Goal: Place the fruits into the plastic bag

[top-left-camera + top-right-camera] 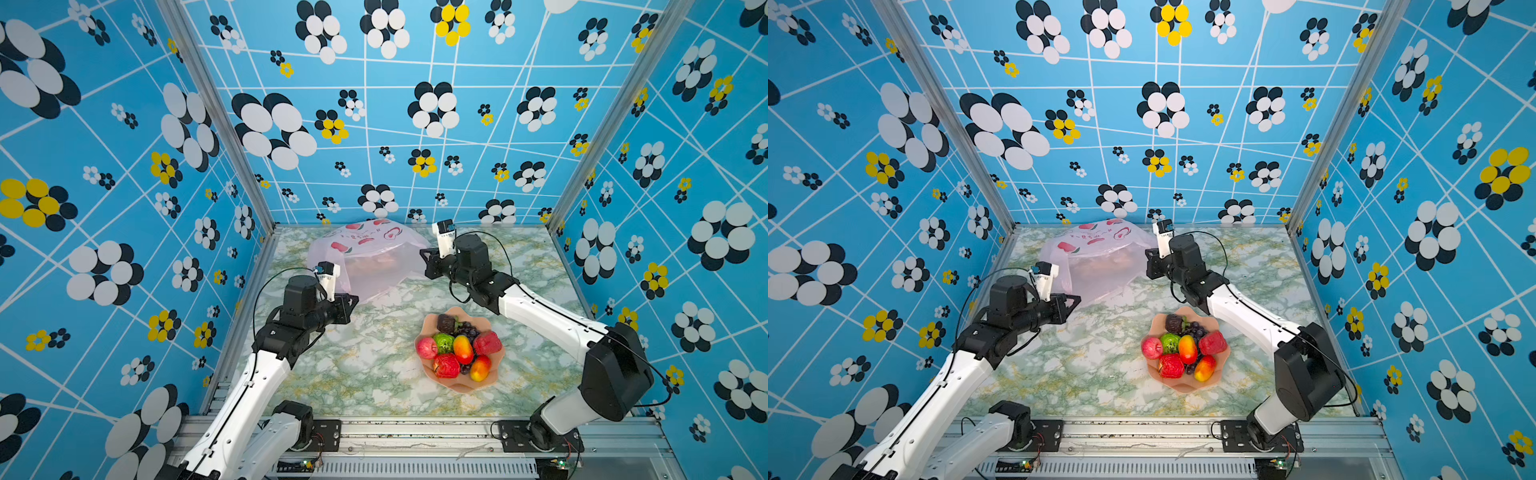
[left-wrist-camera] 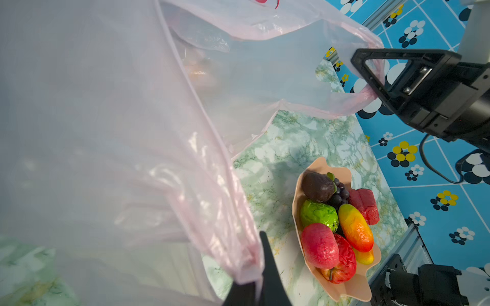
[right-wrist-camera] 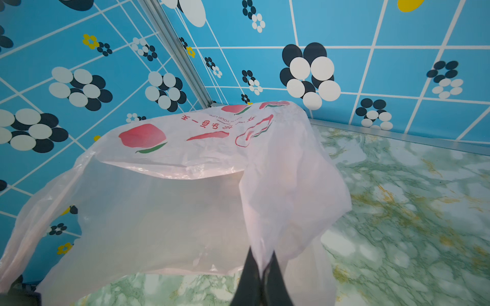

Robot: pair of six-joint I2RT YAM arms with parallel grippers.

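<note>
Fruits sit heaped in a scalloped peach bowl near the front edge of the marble-patterned table, right of centre, in both top views. They include red strawberries, a pink apple, a green fruit, mangoes, dark grapes and a brown piece. No gripper holds any of them. Toward the far edge, the plastic bag stands puffed up, its mouth facing the bowl. The left gripper meets the bag's near-left side and the right gripper its right side. They are probably pulling apart to hold the mouth wide for loading.

In the left wrist view, the left gripper's jaws are closed on a bunched pink handle, and film drapes across most of the picture. Across the opening, the right gripper has the other handle pinched at its tip. A faint orange shape shows through the film, too blurred to name.

In the right wrist view, the right gripper's dark fingers press together with thin film clamped between them. With both grippers occupied, one probably has to let go before any fruit can be lifted.
</note>
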